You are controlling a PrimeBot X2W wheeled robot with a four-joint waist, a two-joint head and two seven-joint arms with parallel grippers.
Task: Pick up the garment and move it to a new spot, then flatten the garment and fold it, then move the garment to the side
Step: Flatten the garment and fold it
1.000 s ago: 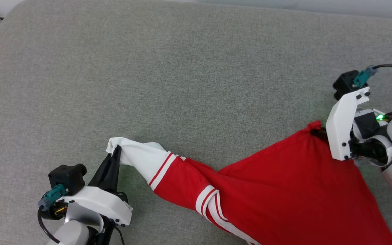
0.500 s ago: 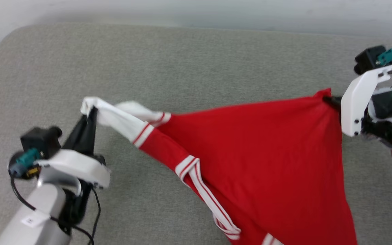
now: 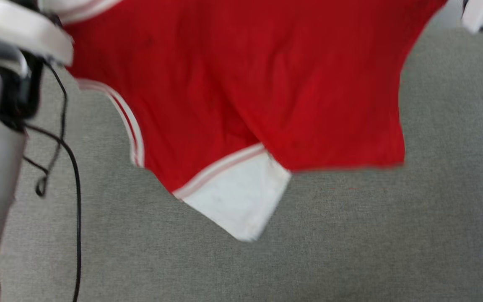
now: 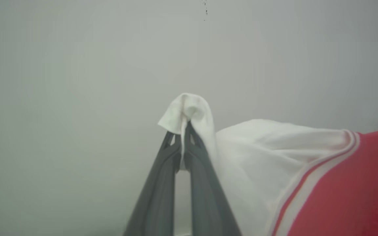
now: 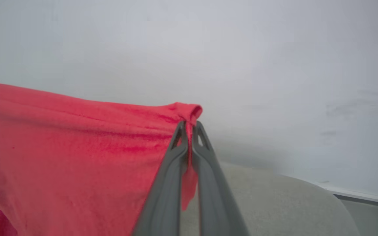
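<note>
The thin red jersey shirt with white sleeves and striped trim hangs over the grey fabric-covered bench, stretched between the arms. The left claw is pressed together on a white sleeve tip, and the right claw pinches a red corner. Its long axis runs claw to claw, so laying it flat likely calls for both arms lowering together.

Red garment, white sleeve, red-white striped trim; grey surface.
</note>
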